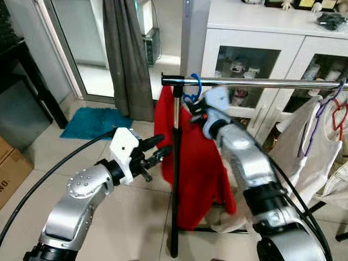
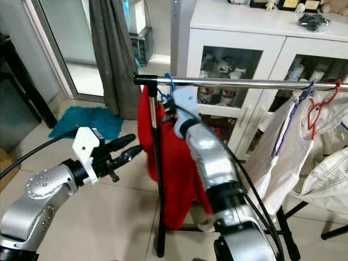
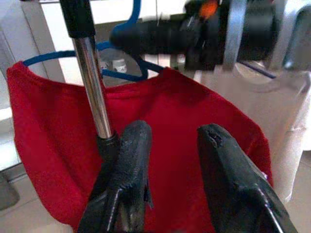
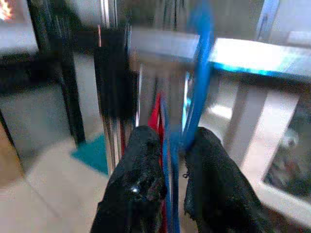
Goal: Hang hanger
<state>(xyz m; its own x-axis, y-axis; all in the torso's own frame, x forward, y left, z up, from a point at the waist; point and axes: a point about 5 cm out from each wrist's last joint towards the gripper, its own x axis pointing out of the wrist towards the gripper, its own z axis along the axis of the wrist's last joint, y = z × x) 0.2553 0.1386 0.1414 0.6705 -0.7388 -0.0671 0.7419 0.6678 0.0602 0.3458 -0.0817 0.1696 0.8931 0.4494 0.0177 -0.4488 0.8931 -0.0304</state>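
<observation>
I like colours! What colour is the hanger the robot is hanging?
Blue hanger, clearest in the left eye view.

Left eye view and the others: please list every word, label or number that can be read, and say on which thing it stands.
"NO": black capital letters on the brown cardboard box at the picture's left edge, cut off by the frame, so the word may be incomplete.
Items behind the glass doors of the white cabinet: any labels are too small to read.
Red garment on the blue plastic hanger: no print visible.
</observation>
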